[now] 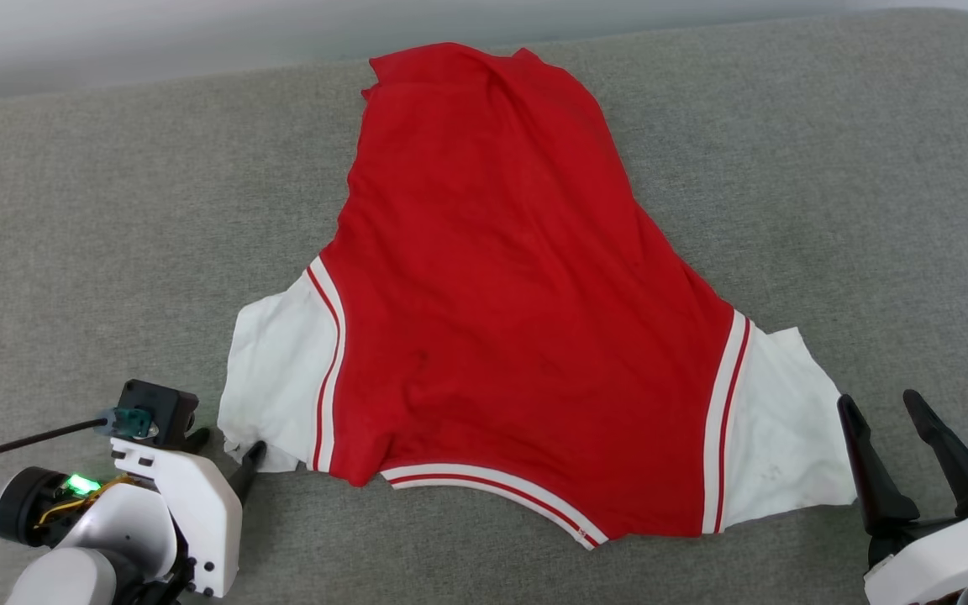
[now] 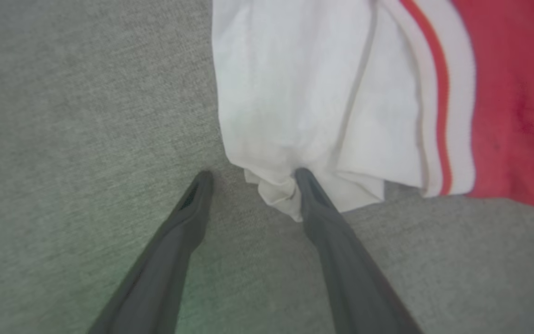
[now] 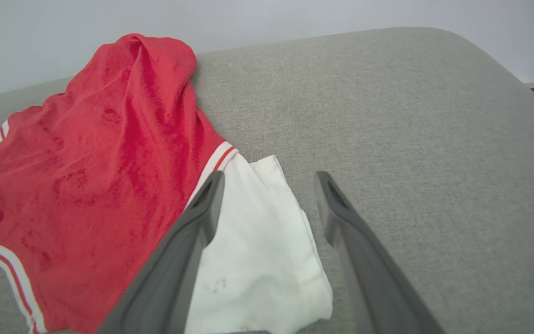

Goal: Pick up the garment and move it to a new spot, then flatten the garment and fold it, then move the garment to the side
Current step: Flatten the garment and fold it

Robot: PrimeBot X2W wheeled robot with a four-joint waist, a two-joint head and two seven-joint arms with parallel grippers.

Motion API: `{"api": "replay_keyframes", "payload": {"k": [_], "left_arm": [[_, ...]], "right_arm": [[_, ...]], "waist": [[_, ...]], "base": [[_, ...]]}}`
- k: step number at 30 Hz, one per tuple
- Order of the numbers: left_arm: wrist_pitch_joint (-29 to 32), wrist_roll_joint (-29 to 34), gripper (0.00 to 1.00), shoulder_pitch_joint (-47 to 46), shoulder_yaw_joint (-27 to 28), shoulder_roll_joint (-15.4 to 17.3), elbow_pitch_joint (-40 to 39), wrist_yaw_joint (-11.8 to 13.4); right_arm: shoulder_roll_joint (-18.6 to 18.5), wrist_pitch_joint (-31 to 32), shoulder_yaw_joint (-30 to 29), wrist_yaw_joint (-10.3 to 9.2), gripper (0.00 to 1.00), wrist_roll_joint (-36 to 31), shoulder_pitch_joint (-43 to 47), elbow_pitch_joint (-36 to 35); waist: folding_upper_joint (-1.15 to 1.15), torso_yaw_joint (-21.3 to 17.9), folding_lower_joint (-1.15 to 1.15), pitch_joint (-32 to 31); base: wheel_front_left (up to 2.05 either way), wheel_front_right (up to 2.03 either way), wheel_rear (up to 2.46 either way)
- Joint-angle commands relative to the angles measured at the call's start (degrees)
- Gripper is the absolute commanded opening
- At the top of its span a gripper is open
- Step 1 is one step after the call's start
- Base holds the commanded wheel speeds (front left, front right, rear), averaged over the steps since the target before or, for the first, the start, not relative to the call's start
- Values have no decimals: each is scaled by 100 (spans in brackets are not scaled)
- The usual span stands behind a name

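One garment (image 1: pixel 518 319), two claws: left claw (image 1: pixel 227 443), right claw (image 1: pixel 880 400); one grey cushion (image 1: pixel 828 168).

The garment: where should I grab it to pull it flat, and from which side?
I'd take the garment by its two white flaps, which stick out past the striped trim at the near corners. Bring the left gripper in from the outer left onto the bunched corner of the left flap, and the right gripper from the outer right onto the right flap; both stand open there.
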Motion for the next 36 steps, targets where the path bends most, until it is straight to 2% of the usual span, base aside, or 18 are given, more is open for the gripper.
{"api": "replay_keyframes", "payload": {"k": [1, 4, 8, 16, 21, 23, 29, 36], "left_arm": [[248, -64, 0, 205, -225, -73, 264, -63], [252, -143, 0, 302, -226, -62, 193, -82], [-80, -101, 0, 347, 27, -39, -98, 109], [-341, -201, 0, 760, 468, 52, -1098, 472], [-266, -194, 0, 1110, 563, 133, -1677, 598], [-316, -209, 0, 1220, 580, 109, -1942, 638], [-349, -261, 0, 1490, 414, 3, -2541, 622], [-375, -179, 0, 1474, 195, -28, -2805, 541]], "right_arm": [[-12, -23, -1, -2, 100, -22, -33, 16], [-84, 41, -4, -2, 100, -84, -13, 51], [-230, 438, 84, -2, 100, -62, 144, 99], [-459, 2026, -346, -2, 100, -12, 668, -48], [-399, 2881, -669, -2, 100, -142, 617, -187], [-555, 3203, -678, -2, 100, -329, 537, -168], [-812, 3496, -613, -6, 100, -415, 305, 120], [-847, 3868, -581, -3, 100, -302, 119, 626]], "waist": [[0, -19, 0, 23], [0, -12, 0, -10], [0, 60, 0, -175], [0, 455, 0, -507], [0, 736, 0, -581], [0, 816, 0, -588], [0, 1032, 0, -552], [0, 1258, 0, -464]], "base": [[0, 0, 0], [0, 0, 0], [0, 0, 0], [0, 0, 0], [0, 0, 0], [0, 0, 0], [0, 0, 0], [0, 0, 0]]}}
